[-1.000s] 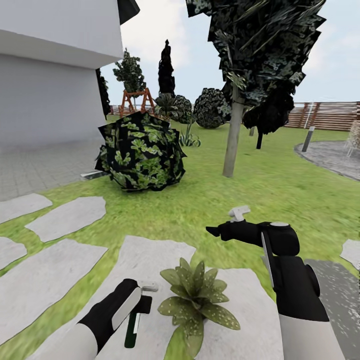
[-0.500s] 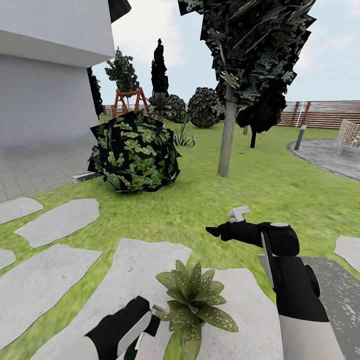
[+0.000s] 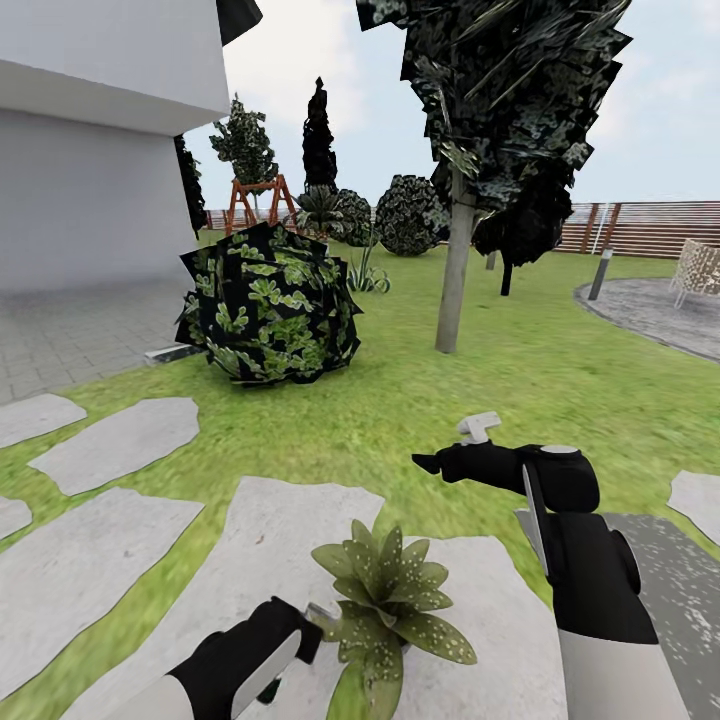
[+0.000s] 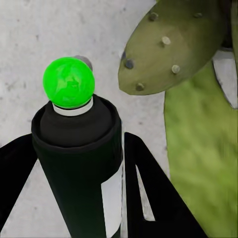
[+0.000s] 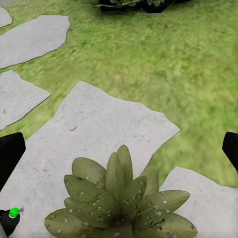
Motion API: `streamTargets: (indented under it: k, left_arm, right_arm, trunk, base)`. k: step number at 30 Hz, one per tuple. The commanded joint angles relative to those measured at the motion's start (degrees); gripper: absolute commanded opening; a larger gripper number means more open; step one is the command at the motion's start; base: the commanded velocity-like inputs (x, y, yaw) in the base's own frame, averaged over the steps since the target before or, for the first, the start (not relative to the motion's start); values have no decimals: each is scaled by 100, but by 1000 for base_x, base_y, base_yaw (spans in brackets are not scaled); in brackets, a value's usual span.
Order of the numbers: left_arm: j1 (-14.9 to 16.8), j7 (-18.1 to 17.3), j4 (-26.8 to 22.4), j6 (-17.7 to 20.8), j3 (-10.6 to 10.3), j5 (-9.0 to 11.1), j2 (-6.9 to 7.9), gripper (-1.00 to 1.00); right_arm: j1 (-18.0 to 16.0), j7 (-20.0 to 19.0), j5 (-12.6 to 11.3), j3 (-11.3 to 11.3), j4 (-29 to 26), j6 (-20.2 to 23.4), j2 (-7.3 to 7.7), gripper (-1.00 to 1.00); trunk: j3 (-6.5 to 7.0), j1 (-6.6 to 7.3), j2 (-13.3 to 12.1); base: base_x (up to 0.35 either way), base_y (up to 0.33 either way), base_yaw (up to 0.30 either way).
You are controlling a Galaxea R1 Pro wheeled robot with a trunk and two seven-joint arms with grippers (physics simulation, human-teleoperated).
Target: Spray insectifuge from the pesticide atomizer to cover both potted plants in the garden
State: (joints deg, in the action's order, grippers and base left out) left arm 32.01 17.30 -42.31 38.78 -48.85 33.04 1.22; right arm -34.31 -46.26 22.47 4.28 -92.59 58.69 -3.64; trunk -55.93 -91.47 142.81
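Two black fingers [image 4: 148, 198] of my left gripper [image 4: 74, 188] are clamped on the spray bottle [image 4: 77, 148], one on each side of its black body, with the green spray top pointing up toward the wrist camera. Just past the bottle, a speckled leaf of the potted plant [image 3: 390, 600] hangs over the pale stepping stone [image 3: 270, 530], and grass runs along the stone's edge. From the head camera, my left gripper [image 3: 290, 640] sits low at the near edge of that stone, right beside the plant's leaves; the bottle is mostly hidden behind the glove there. I cannot make out the plant's pot under the rosette.

My right gripper [image 3: 450, 462] hovers above the grass beyond the plant, and in its wrist camera the fingers [image 5: 10, 153] stand wide apart with nothing between them, looking down on the plant [image 5: 119, 203] and the bottle's green spray top.

Farther out I see the lawn [image 3: 560, 370], a round dark bush [image 3: 268, 305], a tree trunk [image 3: 453, 270], a grey lamp post [image 3: 599, 273] by the gravel patio [image 3: 660, 315], and the brown fence [image 3: 650, 230].
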Motion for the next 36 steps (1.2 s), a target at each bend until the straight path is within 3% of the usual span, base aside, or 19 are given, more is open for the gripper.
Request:
streamTargets:
  k: [1, 5, 9, 11, 13, 15, 16, 19, 24, 28, 30, 36]
  left_arm:
    - [7, 57, -10, -1, -32, 32, 6, -100]
    - [15, 95, 37, -30, -15, -429, -25, -100]
    - [16, 150, 51, -32, -8, -647, -3, -100]
    - [16, 92, 52, -47, -22, -917, 15, -100]
    - [18, -226, 52, -103, -19, -1297, 30, -100]
    - [31, -778, 55, -243, -14, -1636, 78, -100]
    - [37, -1076, 55, -408, -10, -1928, 144, -100]
    - [41, -1498, 103, -1056, -3, -2429, 295, -100]
    - [93, -2325, 385, -1456, 30, -2576, 368, -100]
    - [141, -2674, 448, -1471, 41, -2585, 354, -100]
    - [168, -3139, 464, -1441, 42, -2590, 340, -100]
    - [215, -3431, 720, -1455, 36, -2600, 296, -100]
  right_arm:
    - [-5, -59, 55, 11, -5, 20, -6, 100]
    - [-9, -59, 55, 11, -5, 20, -5, 100]
    - [-6, -59, 55, 11, -5, 20, -2, 100]
    - [-5, -59, 55, 11, -5, 20, -2, 100]
    - [-5, -59, 55, 11, -5, 20, -4, 100]
    - [-5, -59, 55, 10, -5, 20, -5, 100]
    - [-5, -59, 55, 11, -5, 20, -5, 100]
    - [-5, -59, 55, 11, -5, 20, -5, 100]
    - [-5, -59, 55, 11, -5, 20, -5, 100]
    - [-5, -59, 55, 11, -5, 20, -5, 100]
    - [-5, -59, 55, 10, -5, 20, -5, 100]
    - [-5, -59, 55, 9, -5, 20, -5, 100]
  trunk:
    - [-6, 1, 3]
    - [-6, 1, 3]
    - [-6, 1, 3]
    - [-6, 1, 3]
    - [-6, 1, 3]
    - [-6, 1, 3]
    - [-6, 1, 3]
    - [-6, 1, 3]
    - [-6, 1, 3]
    - [-6, 1, 3]
    - [-6, 1, 3]
    - [-6, 1, 3]
  base:
    - [0, 0, 0]
    - [0, 0, 0]
    - [0, 0, 0]
    - [0, 0, 0]
    - [0, 0, 0]
    - [0, 0, 0]
    - [0, 0, 0]
    - [0, 0, 0]
    - [0, 0, 0]
    - [0, 0, 0]
    - [0, 0, 0]
    - [0, 0, 0]
